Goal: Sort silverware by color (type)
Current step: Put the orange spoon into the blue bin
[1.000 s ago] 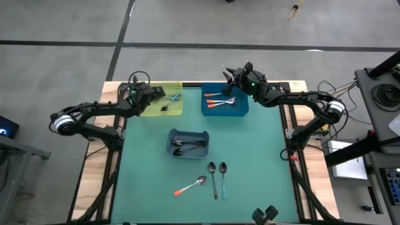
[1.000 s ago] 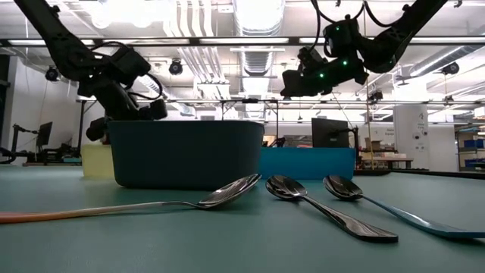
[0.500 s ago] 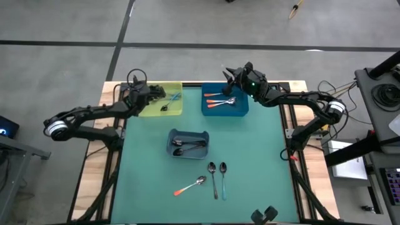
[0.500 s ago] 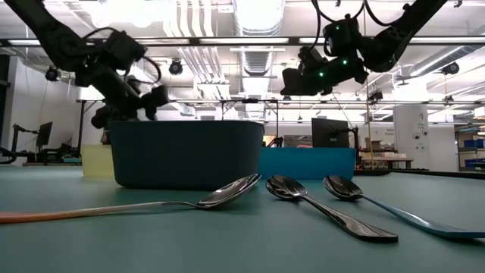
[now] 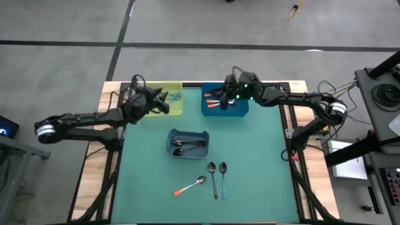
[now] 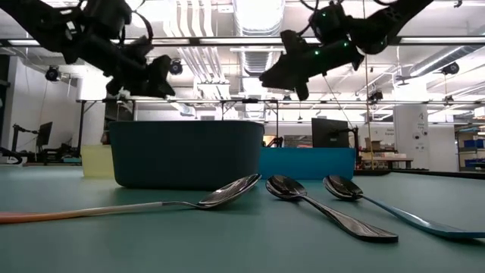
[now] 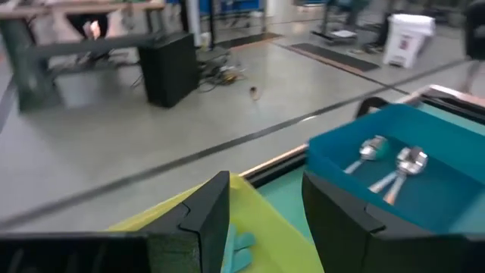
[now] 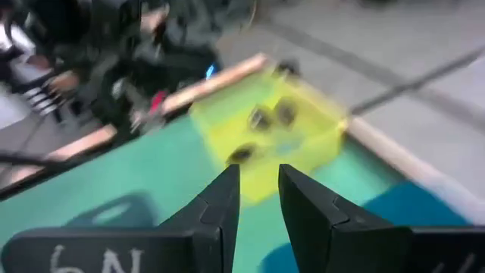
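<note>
Overhead, table-level and two wrist cameras share the blue bin [image 5: 225,105].

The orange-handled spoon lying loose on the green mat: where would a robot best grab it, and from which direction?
Probably mid-handle, coming straight down from above. The orange-handled spoon lies flat on the mat, its slim handle angled away from the two spoons beside it, so there is room around it. The rounded shiny bowl would likely slip. Fingers should close across the handle's width.

Left gripper [image 5: 164,103] over yellow bin [image 5: 175,107]; right gripper [image 5: 226,95] over blue bin [image 5: 240,111].
</note>
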`<state>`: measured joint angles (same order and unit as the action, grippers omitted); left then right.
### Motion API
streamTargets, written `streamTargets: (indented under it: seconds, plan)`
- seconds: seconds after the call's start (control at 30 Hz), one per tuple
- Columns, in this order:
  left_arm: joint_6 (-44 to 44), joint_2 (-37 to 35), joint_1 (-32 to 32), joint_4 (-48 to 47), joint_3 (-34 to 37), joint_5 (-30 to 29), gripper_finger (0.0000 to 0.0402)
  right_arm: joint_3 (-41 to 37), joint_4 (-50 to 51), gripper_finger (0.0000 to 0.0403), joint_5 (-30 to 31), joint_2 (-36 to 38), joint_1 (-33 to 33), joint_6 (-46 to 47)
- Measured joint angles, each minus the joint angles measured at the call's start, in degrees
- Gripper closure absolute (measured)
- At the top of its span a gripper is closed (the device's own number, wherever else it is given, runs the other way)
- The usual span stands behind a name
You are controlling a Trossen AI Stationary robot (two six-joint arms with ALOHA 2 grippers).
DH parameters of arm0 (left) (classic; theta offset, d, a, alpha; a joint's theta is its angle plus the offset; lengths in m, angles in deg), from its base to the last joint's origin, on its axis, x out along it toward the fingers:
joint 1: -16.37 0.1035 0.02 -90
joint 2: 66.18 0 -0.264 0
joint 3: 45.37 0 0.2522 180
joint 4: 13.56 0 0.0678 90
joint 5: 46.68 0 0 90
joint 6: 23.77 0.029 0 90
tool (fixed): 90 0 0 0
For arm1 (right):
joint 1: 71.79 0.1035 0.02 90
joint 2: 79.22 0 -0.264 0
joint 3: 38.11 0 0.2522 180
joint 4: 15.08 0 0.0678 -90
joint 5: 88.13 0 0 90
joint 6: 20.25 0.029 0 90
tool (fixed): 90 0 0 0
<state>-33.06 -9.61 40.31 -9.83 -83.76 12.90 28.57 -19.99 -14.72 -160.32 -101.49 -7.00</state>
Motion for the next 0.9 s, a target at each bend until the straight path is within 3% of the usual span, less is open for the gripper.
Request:
streamTargets:
  seconds: [0.47,0.77,0.9]
  plan:
    - [8.82,-2.35,-12.42,0.00,0.00,0.00,0.0255,2.01,10.31,0.0327,-0.02,0.00,19.23,12.18]
    - [10.42,-2.35,-20.49,5.79,-0.30,0.00,0.0255,5.79,22.11,0.0328,0.10,0.00,28.38,11.20]
    - [10.32,-1.84,-23.29,4.24,-4.07,0.00,0.0255,6.71,27.22,0.0330,0.12,0.00,32.19,11.19]
